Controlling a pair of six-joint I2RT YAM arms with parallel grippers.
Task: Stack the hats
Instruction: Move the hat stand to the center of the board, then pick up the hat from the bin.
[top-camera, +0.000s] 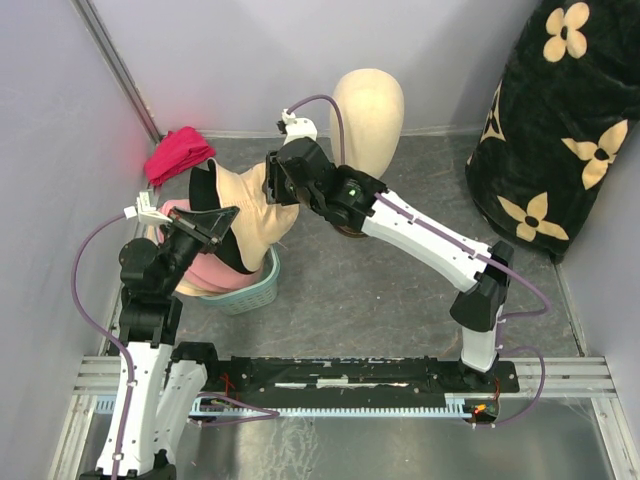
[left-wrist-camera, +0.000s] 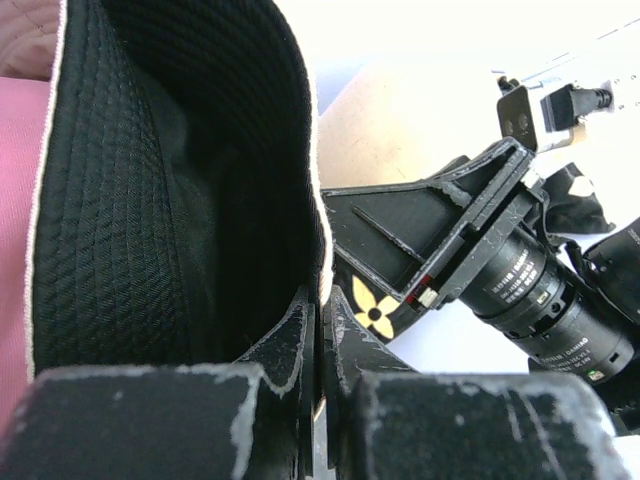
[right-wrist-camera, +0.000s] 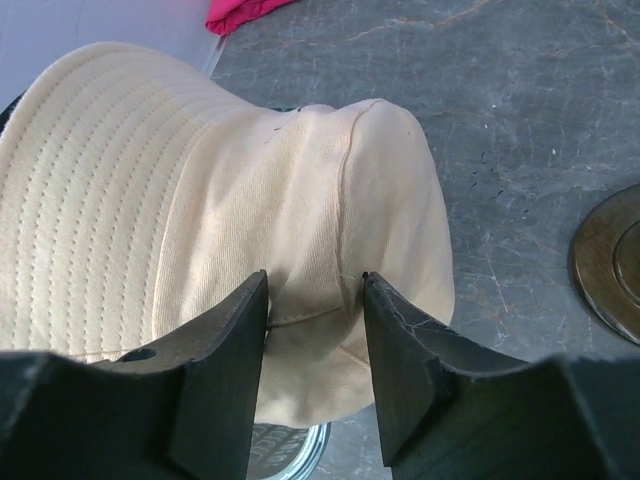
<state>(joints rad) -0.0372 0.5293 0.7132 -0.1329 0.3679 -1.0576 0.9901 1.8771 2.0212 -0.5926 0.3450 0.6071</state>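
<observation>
In the lower left of the top view, the left tool is closed tight on the brim of the beige hat. Its wrist view shows both fingers pinched together on the cream-edged rim, with the hat's black ribbed lining filling the left of the frame. The hat hangs tilted between the two arms, left of centre in the top view, with its brim toward the left arm and its crown toward the right.

Just under it a pink hat shows at the left side of a teal basket, which stands on the grey surface.

The right tool reaches in from the right onto the crown. Its jaws stand apart, with a ridge of the beige cloth between them. Whether the pads press the cloth is not clear.

Farther back, a magenta-red cloth bundle lies in the upper left by the wall. A cream mannequin head stands at upper centre behind the right arm. A large black cloth with cream flowers fills the upper right corner, well apart from the hats.
</observation>
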